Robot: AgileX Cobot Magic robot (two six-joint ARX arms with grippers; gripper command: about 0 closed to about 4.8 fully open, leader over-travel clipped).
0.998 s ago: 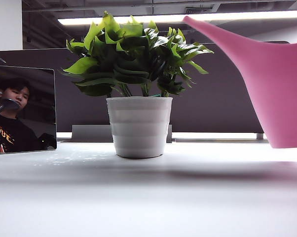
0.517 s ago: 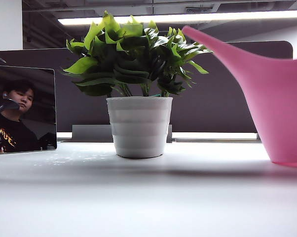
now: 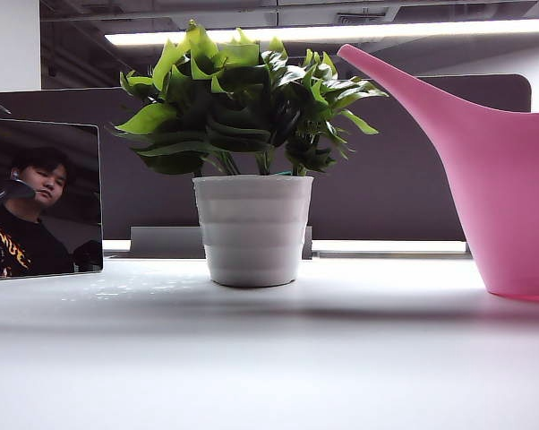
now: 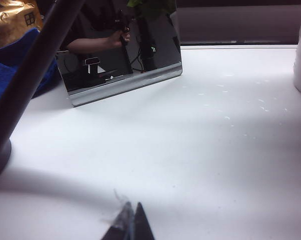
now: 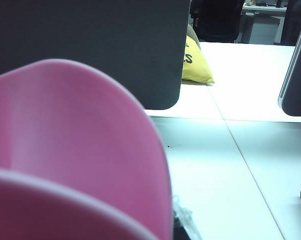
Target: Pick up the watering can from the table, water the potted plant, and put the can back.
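An office with dark partition panels and a strip light overhead sits behind the white table (image 3: 269, 358) I'm working on. The potted plant (image 3: 252, 152) is my landmark, standing upright mid-table. The watering can (image 3: 511, 188) rests on the table to the plant's right, well apart at the base, its long spout slanting up so the tip ends just beside the outer leaves. A mirror (image 3: 41, 199) leans to the plant's left.

My left gripper (image 4: 130, 226) sits low over bare table on the mirror side, fingertips pressed together, holding nothing. My right gripper is hidden in every view; its wrist camera is filled by the pink can wall, and it most likely grips the can.

I judge the can light but bulky, its smooth plastic slippery and somewhat flexible, with any water shifting the balance. The handle, which I cannot see here, seems the sensible hold.
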